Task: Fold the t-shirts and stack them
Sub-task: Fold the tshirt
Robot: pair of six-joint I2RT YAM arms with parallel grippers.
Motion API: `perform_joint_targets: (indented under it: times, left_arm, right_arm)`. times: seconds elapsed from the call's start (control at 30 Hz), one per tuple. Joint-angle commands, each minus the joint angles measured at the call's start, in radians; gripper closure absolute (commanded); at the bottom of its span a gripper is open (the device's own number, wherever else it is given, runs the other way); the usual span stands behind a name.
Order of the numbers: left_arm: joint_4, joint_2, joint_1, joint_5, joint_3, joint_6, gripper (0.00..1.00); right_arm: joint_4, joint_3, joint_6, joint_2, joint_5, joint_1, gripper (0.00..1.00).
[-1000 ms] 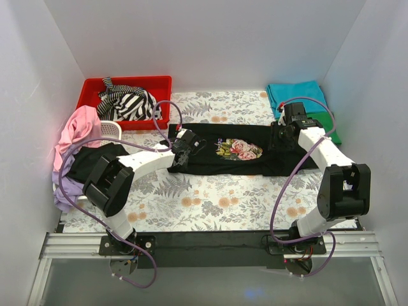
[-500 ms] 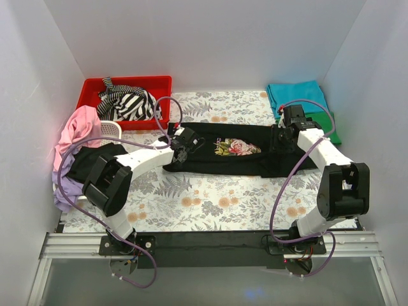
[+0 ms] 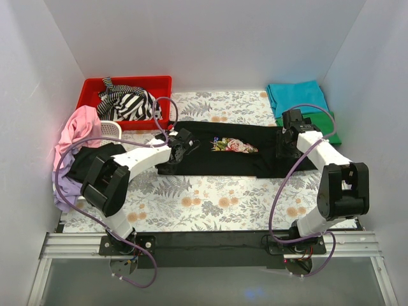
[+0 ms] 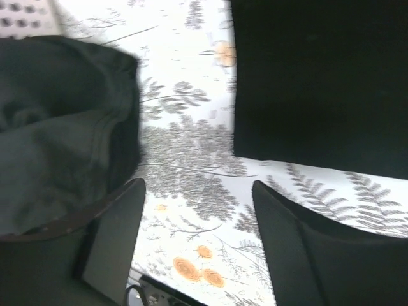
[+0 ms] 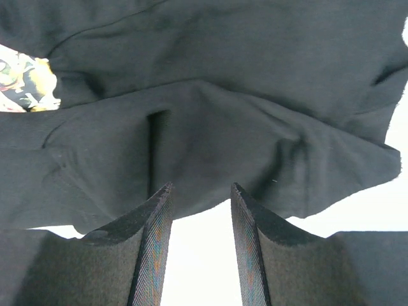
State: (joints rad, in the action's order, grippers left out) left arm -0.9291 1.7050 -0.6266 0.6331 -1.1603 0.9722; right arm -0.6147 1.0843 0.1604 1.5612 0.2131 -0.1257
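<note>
1. Table: the black tee lies across its middle, long axis left to right, between my two grippers.
2. Teal tee and green tee lie just beyond its right end.
3. Right gripper: over the right end, fingers parted, pinching nothing.
4. Left gripper: at the left end, spread, empty.

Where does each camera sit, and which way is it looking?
Top external: high behind the arms, looking down at the table and the black t-shirt; left arm and right arm show whole.
Left wrist: on the left arm, facing down at the table and dark cloth; left gripper fingers show.
Right wrist: on the right arm, close over the black t-shirt; right gripper fingers show.
Shared: top and right wrist both see the rose print.
</note>
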Motion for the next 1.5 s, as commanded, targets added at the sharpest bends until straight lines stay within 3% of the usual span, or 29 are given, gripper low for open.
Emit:
perform_joint_targets:
  times: [0.0, 0.1, 0.2, 0.23, 0.33, 0.53, 0.73, 1.13, 1.33, 1.47]
  left_arm:
    - [-0.048, -0.064, 0.007, 0.140, -0.039, 0.055, 0.32]
    - [-0.011, -0.041, 0.005, 0.119, -0.099, 0.036, 0.31]
    - [0.093, 0.004, 0.005, -0.054, -0.183, -0.016, 0.30]
    - [0.158, 0.033, 0.004, -0.187, -0.214, -0.030, 0.30]
    - [0.266, 0.082, -0.007, -0.367, -0.248, -0.066, 0.26]
    - [0.406, 0.197, -0.010, -0.568, -0.248, -0.064, 0.24]
    - [0.466, 0.223, -0.012, -0.549, -0.182, -0.056, 0.23]
    - [0.495, 0.232, -0.012, -0.514, -0.133, -0.055, 0.23]
    - [0.510, 0.219, -0.012, -0.501, -0.107, -0.038, 0.22]
    - [0.509, 0.216, -0.010, -0.509, -0.105, -0.032, 0.22]
  right_arm:
    - [-0.016, 0.034, -0.015, -0.070, 0.081, 0.003, 0.53]
    - [-0.010, 0.029, -0.009, -0.131, 0.057, 0.003, 0.52]
    - [-0.010, -0.003, 0.013, -0.165, 0.003, 0.003, 0.52]
    - [-0.004, -0.018, 0.028, -0.173, -0.010, 0.003, 0.52]
    - [0.067, -0.109, 0.059, -0.204, -0.153, 0.004, 0.48]
    - [0.139, -0.228, 0.116, -0.207, -0.314, 0.003, 0.45]
    - [0.231, -0.340, 0.139, -0.266, -0.432, -0.003, 0.42]
    - [0.296, -0.351, 0.122, -0.260, -0.221, -0.011, 0.41]
    - [0.394, -0.394, 0.148, -0.233, -0.185, -0.012, 0.49]
    - [0.458, -0.440, 0.163, -0.230, -0.192, -0.012, 0.60]
